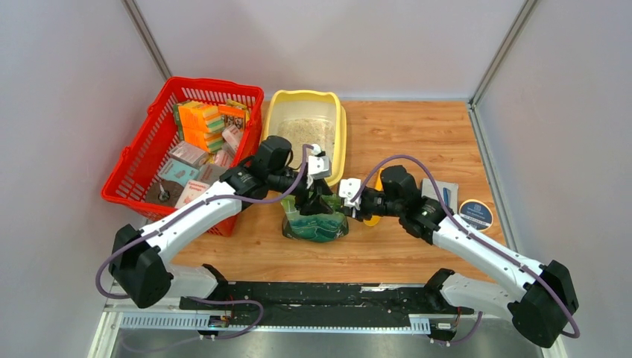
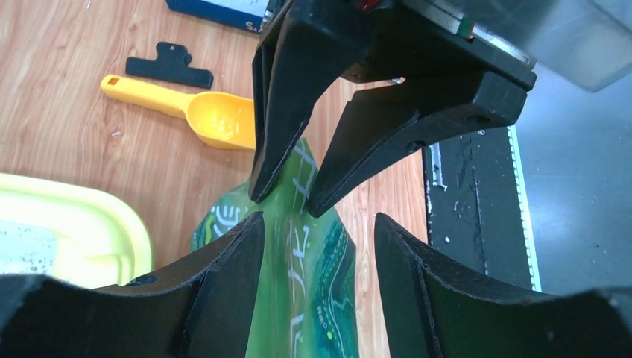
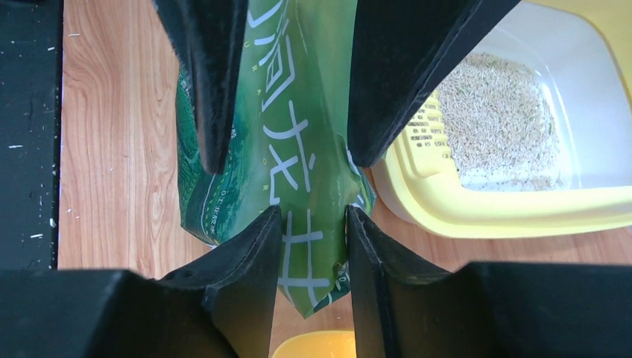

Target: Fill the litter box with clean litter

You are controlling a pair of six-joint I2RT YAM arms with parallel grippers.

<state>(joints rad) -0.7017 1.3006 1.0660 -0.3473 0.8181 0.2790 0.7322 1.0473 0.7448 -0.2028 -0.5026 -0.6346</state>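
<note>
The pale yellow litter box [image 1: 339,142] stands at the back centre, with a thin patch of beige litter [image 3: 492,112] on its floor. In front of it a green pouch [image 1: 314,222] with white characters stands upright on the table. My right gripper [image 3: 313,216] is shut on the pouch's upper edge, both fingers pressed against the foil. My left gripper [image 2: 319,224] straddles the same edge from the other side and is open: its left finger [image 2: 223,283] touches the pouch, while a gap shows beside the right finger. The two grippers meet above the pouch in the top view.
A red mesh basket [image 1: 138,175] full of packets sits left of the litter box. A yellow scoop [image 2: 216,119] and a black clip [image 2: 168,68] lie right of the pouch. Further right are a blue box [image 1: 440,192] and a round tin [image 1: 475,214].
</note>
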